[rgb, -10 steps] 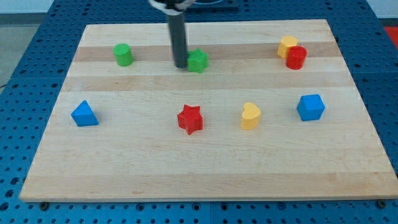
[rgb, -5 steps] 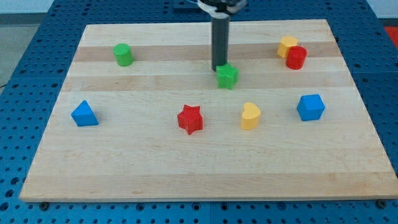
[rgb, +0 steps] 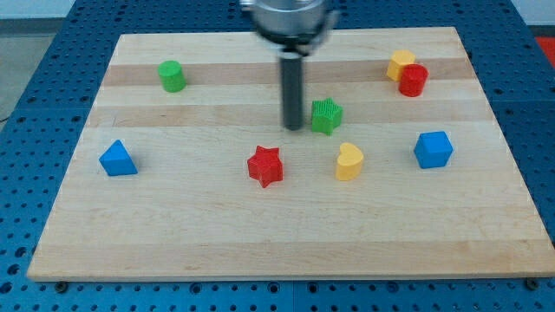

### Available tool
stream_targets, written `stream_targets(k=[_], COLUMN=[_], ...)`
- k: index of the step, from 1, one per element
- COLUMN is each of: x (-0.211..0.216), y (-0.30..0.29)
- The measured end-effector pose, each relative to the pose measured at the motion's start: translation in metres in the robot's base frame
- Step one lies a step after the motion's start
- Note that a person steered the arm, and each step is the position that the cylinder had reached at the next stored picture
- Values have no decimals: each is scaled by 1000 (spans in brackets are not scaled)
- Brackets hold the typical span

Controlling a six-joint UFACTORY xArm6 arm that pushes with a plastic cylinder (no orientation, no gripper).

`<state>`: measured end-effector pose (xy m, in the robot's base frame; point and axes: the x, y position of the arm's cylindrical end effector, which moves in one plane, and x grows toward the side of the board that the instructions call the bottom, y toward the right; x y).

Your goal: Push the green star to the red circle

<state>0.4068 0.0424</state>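
Camera view: my tip [rgb: 293, 128] stands just left of the green star [rgb: 326, 116], near the table [rgb: 173, 234] centre. The red circle [rgb: 414, 81] sits toward the top-right corner, touching a yellow block [rgb: 399, 62]. No fingers exist here.

My tip [rgb: 294, 128] sits just at the green star's [rgb: 326, 116] 9 o'clock; red circle [rgb: 414, 81] lies toward 2 o'clock.

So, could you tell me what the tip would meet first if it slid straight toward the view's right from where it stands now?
My tip sits just left of the green star, so the star comes first, almost at once. The red circle lies farther right and higher up the view.
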Motion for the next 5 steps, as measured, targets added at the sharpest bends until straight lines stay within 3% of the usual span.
stream_targets(k=[1, 2, 5], x=[0, -2, 24], y=[72, 103, 108])
